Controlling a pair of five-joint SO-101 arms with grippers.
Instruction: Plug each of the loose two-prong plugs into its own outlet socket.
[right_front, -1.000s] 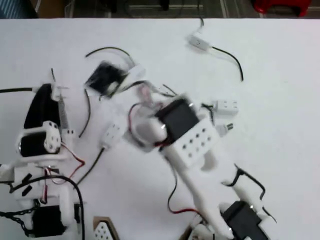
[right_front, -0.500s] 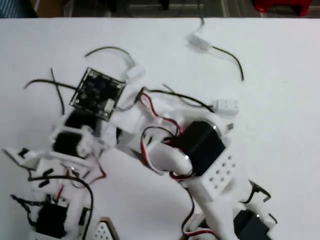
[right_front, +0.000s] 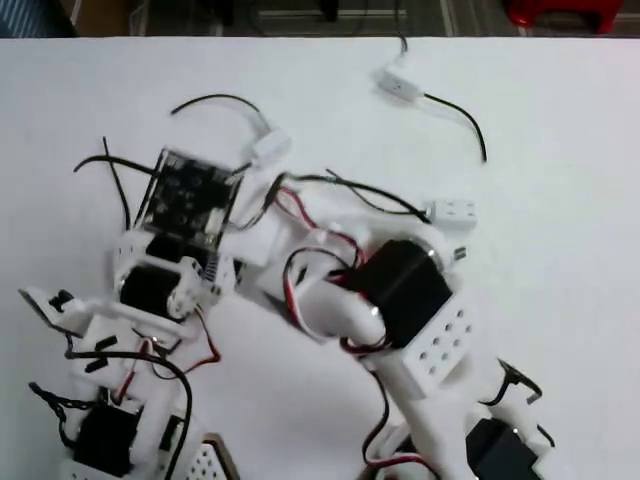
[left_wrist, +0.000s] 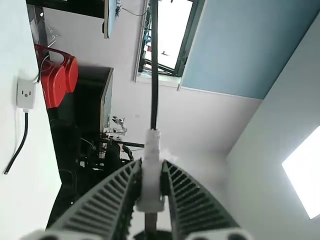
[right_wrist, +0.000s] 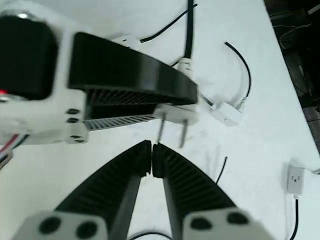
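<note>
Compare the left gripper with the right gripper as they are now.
The left gripper is shut on a white two-prong plug, clamping its sides; the right gripper is shut on nothing, its tips touching. A black cord runs out from the plug in the left gripper; nothing trails from the right gripper. Both are black, with ribbed inner faces.

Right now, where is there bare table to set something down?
Bare table right of the near outlet, below the cord of the far outlet. Also the far left corner, beyond the looped cord. Crowded: the middle, where the left arm, the right arm, their wires and the near outlet meet.
</note>
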